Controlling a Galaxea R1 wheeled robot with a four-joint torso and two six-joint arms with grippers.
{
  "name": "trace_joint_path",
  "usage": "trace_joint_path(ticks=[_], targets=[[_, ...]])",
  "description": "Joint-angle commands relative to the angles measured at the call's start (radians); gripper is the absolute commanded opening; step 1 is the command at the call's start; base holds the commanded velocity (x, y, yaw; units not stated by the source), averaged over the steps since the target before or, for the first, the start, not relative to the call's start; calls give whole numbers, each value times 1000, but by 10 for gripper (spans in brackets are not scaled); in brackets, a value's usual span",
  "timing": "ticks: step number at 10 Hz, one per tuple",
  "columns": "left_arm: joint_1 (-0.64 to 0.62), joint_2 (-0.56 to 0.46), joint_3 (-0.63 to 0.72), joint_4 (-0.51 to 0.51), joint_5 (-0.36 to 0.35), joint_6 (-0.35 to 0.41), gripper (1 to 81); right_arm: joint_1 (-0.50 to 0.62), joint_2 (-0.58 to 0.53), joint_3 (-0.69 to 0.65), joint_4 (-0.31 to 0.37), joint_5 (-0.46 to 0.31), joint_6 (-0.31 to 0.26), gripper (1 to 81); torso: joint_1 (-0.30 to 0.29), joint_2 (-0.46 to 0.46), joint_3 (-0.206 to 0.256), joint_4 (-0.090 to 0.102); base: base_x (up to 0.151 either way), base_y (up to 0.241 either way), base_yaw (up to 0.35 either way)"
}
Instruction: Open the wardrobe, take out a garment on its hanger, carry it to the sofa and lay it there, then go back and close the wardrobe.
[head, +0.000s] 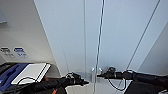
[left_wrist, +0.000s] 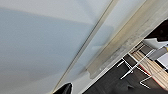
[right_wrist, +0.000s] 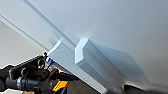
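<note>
Standing close before the tall white flat-doored wardrobe (head: 110, 37), doors together, dark seam running down the middle, so either opening not begun or closing just done; judged the handle-reaching step

Right gripper (head: 100, 74) level with the pair of small silver vertical handles (head: 96, 70), tip just beside the right-hand one; left gripper (head: 83, 82) a little lower, near the left door's face and short of its handle. Impossible to tell whether either claw is apart or together, or whether the right one is clamped on anything; the left one is not clamped on anything

To do this well: square the right claw to its handle, close around the bar rather than against the door panel, then pull straight out along the door's swing, keeping the left arm clear of the leaf. Risk, as a judgement: slipping off so slim a handle, or scraping the panel

Seen from the right wrist: two pale block-shaped handles (right_wrist: 86, 53) side by side at the meeting edges of the doors, smooth and glossy, little to grip

Off to the left, a white flat panel (head: 30, 72) lying on something blue, well apart from the wardrobe
</note>
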Motion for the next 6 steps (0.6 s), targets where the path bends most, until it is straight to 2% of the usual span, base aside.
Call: trace_joint_path(ticks=[1, 6], targets=[[-160, 44, -30, -5, 5, 1, 811, 172, -15, 78, 11, -2, -3, 811, 0, 0, 0, 0, 0, 0, 0], [-183, 153, -121, -5, 12, 1, 811, 167, -4, 93, 13, 0, 8, 811, 0, 0, 0, 0, 0, 0, 0]])
